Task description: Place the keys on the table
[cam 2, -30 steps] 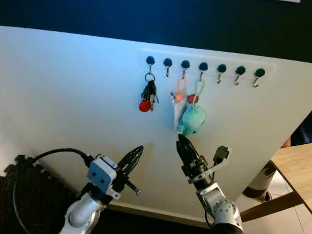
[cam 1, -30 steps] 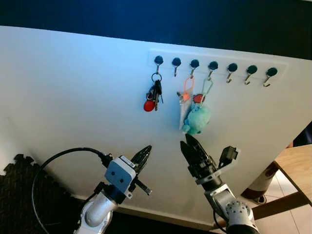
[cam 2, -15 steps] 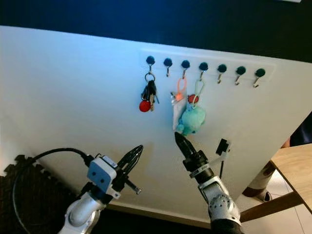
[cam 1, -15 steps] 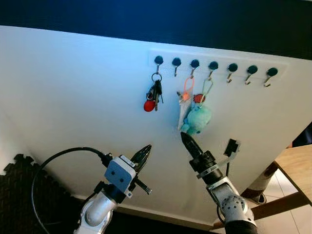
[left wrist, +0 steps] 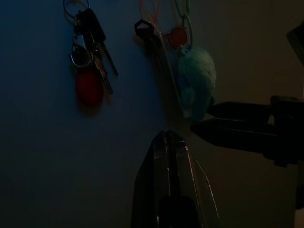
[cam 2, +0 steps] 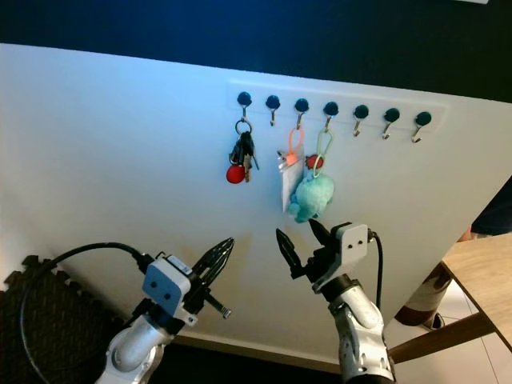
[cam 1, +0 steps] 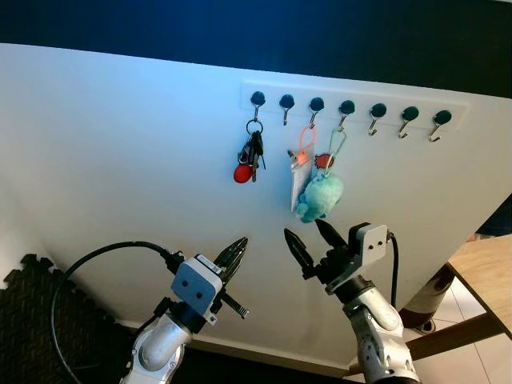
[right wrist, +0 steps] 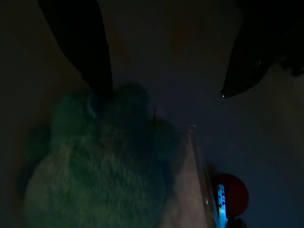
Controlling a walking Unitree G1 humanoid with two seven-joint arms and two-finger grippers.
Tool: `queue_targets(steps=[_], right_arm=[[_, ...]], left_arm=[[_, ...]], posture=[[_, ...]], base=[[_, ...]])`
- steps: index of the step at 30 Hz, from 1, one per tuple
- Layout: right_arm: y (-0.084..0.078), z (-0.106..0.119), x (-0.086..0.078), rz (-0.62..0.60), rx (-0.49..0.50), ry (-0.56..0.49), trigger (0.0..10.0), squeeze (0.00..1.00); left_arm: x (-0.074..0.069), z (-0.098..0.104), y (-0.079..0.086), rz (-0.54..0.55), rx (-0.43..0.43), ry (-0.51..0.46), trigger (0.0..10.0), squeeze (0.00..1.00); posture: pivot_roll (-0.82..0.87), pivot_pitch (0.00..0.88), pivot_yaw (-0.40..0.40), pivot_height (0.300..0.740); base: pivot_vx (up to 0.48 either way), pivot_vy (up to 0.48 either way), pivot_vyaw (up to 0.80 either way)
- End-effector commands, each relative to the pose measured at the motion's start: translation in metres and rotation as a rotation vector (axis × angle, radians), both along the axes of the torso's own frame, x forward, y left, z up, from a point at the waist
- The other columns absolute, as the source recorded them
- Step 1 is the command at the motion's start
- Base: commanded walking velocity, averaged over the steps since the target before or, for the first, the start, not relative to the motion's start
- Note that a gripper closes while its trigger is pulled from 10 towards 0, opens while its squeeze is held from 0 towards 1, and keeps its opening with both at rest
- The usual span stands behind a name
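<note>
Left eye view | right gripper point(cam 1: 308, 234) raised, fingers spread, below plush keychain point(cam 1: 322, 197) | left gripper point(cam 1: 238, 252) closed

The wall point(cam 1: 120, 160) before me looks matt and smooth, painted white. The keys point(cam 1: 253, 152) are dull metal on a bright ring, with a glossy red plastic tag. The teal toy point(cam 1: 322, 196) is fuzzy plush. My right pincer point(cam 1: 312, 238) has smooth black plastic fingers with a faint sheen; my left pincer point(cam 1: 233, 258) is the same. The surface point(cam 1: 484, 268) at far right is pale wood.
</note>
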State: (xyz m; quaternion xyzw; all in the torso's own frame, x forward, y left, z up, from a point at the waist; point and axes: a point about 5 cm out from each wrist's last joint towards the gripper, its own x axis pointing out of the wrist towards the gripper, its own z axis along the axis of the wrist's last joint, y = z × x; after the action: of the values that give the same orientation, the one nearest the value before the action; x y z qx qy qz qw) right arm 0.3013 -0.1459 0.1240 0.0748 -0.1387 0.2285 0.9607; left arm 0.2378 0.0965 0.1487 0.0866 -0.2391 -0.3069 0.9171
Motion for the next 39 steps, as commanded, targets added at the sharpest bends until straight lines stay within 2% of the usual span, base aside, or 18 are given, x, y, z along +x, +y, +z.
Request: queue_targets(steps=[1, 2, 6, 7, 8, 10, 11, 12, 14, 15, 16, 17, 18, 21, 39], right_arm=[[-0.002, -0.002, -0.003, -0.022, -0.031, -0.014, 10.0, 0.0], [-0.002, -0.004, -0.004, -0.06, -0.052, -0.027, 10.0, 0.0], [-0.002, -0.006, -0.004, -0.089, -0.064, -0.038, 10.0, 0.0], [-0.006, -0.009, -0.003, -0.143, -0.062, -0.037, 10.0, 0.0], [-0.01, -0.01, 0.0, -0.197, -0.048, -0.035, 10.0, 0.37], [-0.01, -0.01, 0.0, -0.197, -0.048, -0.035, 10.0, 0.37], [-0.013, -0.009, 0.003, -0.231, -0.029, -0.034, 10.0, 0.89], [-0.014, -0.007, 0.005, -0.253, -0.019, -0.041, 10.0, 1.0], [-0.014, -0.005, 0.007, -0.261, -0.017, -0.05, 10.0, 1.0], [-0.014, -0.001, 0.008, -0.266, -0.023, -0.069, 10.0, 0.78], [-0.014, -0.001, 0.008, -0.266, -0.023, -0.069, 10.0, 0.78], [-0.013, 0.002, 0.009, -0.27, -0.029, -0.083, 10.0, 0.06], [-0.012, 0.006, 0.009, -0.27, -0.024, -0.1, 10.0, 0.0], [-0.011, 0.014, 0.012, -0.272, -0.012, -0.127, 10.0, 0.0], [-0.013, 0.023, 0.028, -0.298, -0.03, -0.143, 10.0, 0.0]], left_arm=[[-0.001, -0.006, -0.002, -0.009, 0.016, 0.018, 10.0, 0.0], [-0.001, -0.006, -0.002, -0.009, 0.017, 0.018, 10.0, 0.0], [-0.001, -0.006, -0.002, -0.009, 0.017, 0.017, 10.0, 0.0], [-0.001, -0.006, -0.002, -0.008, 0.017, 0.017, 10.0, 0.0], [-0.001, -0.006, -0.002, -0.007, 0.017, 0.016, 10.0, 0.0], [-0.001, -0.006, -0.002, -0.007, 0.017, 0.016, 10.0, 0.0], [-0.001, -0.005, -0.001, -0.005, 0.013, 0.016, 10.0, 0.0], [0.0, -0.005, -0.001, -0.003, 0.008, 0.017, 10.0, 0.0], [0.0, -0.004, -0.001, -0.002, 0.004, 0.016, 10.0, 0.0], [0.0, -0.004, -0.002, -0.002, 0.002, 0.016, 10.0, 0.0], [0.0, -0.004, -0.002, -0.002, 0.002, 0.016, 10.0, 0.0], [0.0, -0.003, -0.002, -0.002, 0.0, 0.016, 10.0, 0.0], [0.001, -0.003, -0.003, -0.003, -0.001, 0.016, 10.0, 0.0], [0.0, -0.004, -0.004, -0.005, -0.003, 0.017, 10.0, 0.0], [-0.001, -0.005, -0.004, 0.002, -0.002, 0.021, 10.0, 0.0]], posture=[[0.14, 0.071, -0.076, 0.74], [0.14, 0.069, -0.077, 0.74], [0.14, 0.069, -0.078, 0.74], [0.15, 0.067, -0.078, 0.74], [0.15, 0.068, -0.077, 0.74], [0.15, 0.068, -0.077, 0.74], [0.15, 0.068, -0.077, 0.74], [0.15, 0.071, -0.077, 0.74], [0.15, 0.072, -0.079, 0.74], [0.15, 0.072, -0.079, 0.74], [0.15, 0.072, -0.079, 0.74], [0.15, 0.072, -0.079, 0.74], [0.15, 0.073, -0.08, 0.74], [0.14, 0.073, -0.079, 0.74], [0.14, 0.078, -0.089, 0.74]], base=[[0.0, 0.0, 0.0], [0.0, 0.0, 0.0], [0.0, 0.0, 0.0], [0.0, 0.0, 0.0], [0.0, 0.0, 0.0], [0.0, 0.0, 0.0], [0.0, 0.0, 0.0], [0.0, 0.0, 0.0], [0.0, 0.0, 0.0], [0.0, 0.0, 0.0], [0.0, 0.0, 0.0], [0.0, 0.0, 0.0], [0.0, 0.0, 0.0], [0.0, 0.0, 0.0], [0.0, 0.0, 0.0]])
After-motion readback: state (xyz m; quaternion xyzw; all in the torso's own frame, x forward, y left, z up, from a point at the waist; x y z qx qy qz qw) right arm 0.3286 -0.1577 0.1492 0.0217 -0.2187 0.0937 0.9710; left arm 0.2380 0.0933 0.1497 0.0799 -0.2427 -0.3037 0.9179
